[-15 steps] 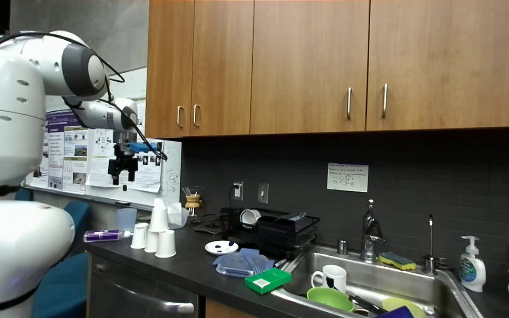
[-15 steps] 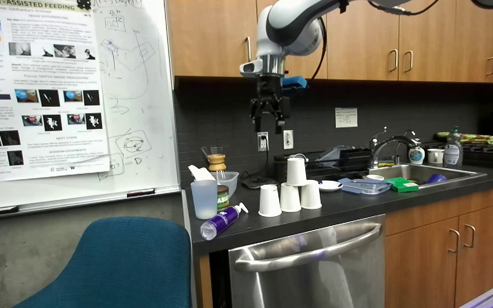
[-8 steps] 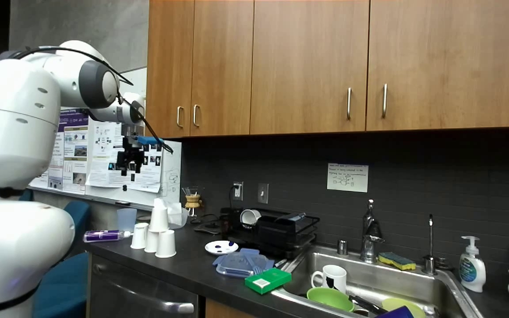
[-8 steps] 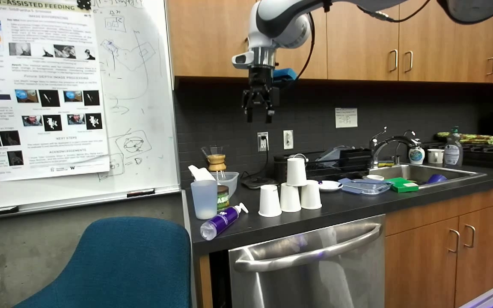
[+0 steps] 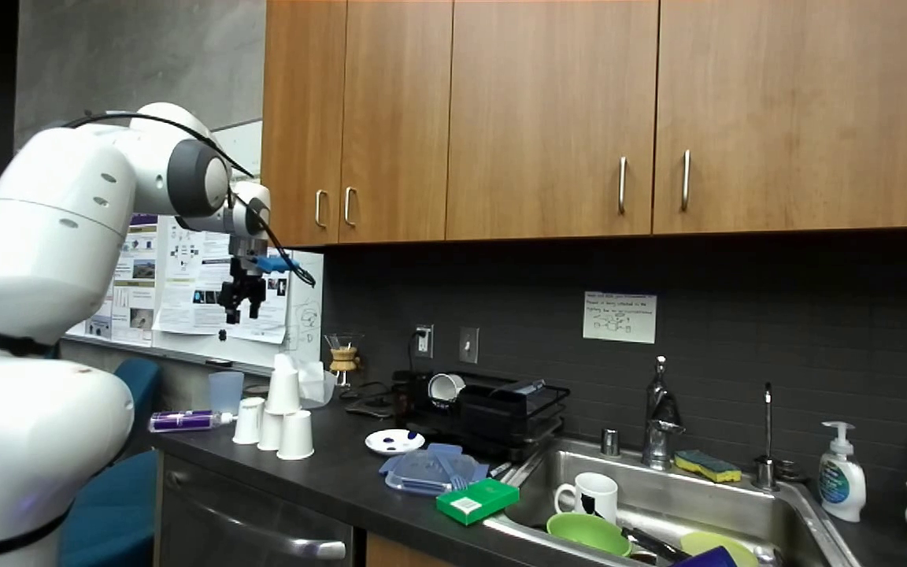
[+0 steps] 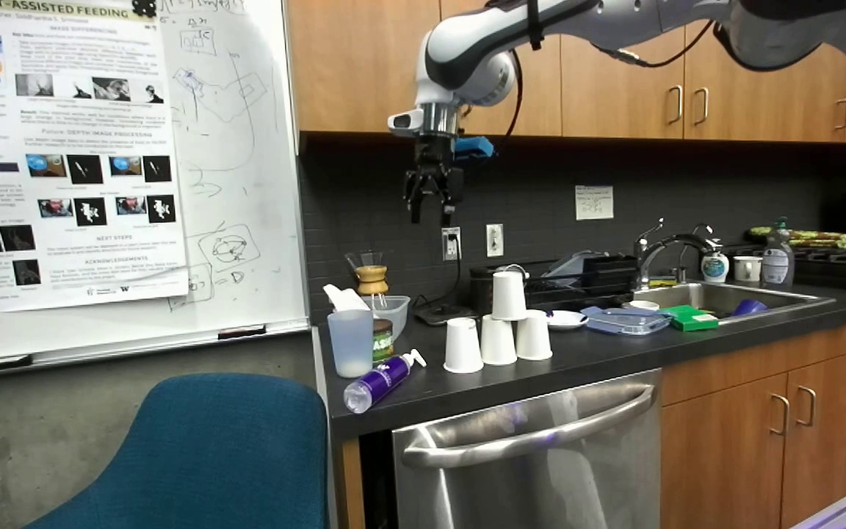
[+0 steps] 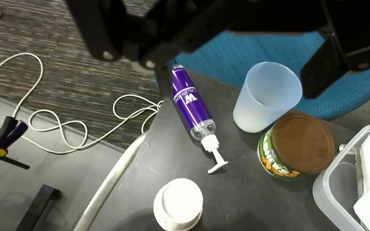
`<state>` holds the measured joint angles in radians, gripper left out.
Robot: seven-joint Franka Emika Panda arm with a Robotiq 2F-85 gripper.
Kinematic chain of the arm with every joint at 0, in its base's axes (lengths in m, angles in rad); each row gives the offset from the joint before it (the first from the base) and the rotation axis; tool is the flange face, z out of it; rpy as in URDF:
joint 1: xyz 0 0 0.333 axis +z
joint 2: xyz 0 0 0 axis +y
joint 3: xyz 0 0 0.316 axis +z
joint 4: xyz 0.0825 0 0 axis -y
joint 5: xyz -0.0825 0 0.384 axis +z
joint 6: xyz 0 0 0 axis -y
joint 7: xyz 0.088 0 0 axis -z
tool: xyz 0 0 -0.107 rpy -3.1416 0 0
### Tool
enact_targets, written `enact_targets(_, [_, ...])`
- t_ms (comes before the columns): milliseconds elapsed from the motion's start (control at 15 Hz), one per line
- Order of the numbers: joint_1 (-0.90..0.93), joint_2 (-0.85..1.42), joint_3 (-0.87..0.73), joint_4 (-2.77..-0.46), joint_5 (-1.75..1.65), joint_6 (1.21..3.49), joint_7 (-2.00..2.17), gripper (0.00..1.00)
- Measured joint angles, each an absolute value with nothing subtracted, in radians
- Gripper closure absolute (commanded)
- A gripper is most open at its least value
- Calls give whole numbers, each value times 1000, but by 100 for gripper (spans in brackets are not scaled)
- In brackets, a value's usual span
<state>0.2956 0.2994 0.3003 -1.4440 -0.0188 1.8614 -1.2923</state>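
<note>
Spread wide, the fingers of the gripper [image 6: 432, 215] point straight down, high over the end of the dark counter [image 6: 577, 360]! Nearest below, in the wrist view, the purple pump bottle [image 7: 193, 106] lies on its side on that counter, its base end partly behind one black finger, white nozzle in plain sight. Just beside it the blue cup [image 7: 265, 96] stands upright, with the brown-lidded can [image 7: 303, 142] next in line and a clear tub [image 7: 321, 195] beyond. On to the paper cups [image 6: 498, 340], three of them upside down, and a fourth cup [image 6: 509, 295] perched on top, straddling two! Further along, in an exterior view, comes the spotted plate [image 5: 400, 447], then the blue container [image 5: 422, 472], then the green box [image 5: 478, 501] right by the sink [image 5: 705, 504], where a white mug [image 5: 599, 490] stands near a green bowl [image 5: 589, 534]. Past the counter's end the whiteboard [image 6: 239, 191] carries a poster [image 6: 70, 228], and wooden cabinets [image 5: 556, 118] run along the wall overhead.
</note>
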Motion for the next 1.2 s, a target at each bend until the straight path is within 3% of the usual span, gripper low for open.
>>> enact_targets(1200, [267, 379, 299, -1431, -9, 1926, -1332, 0])
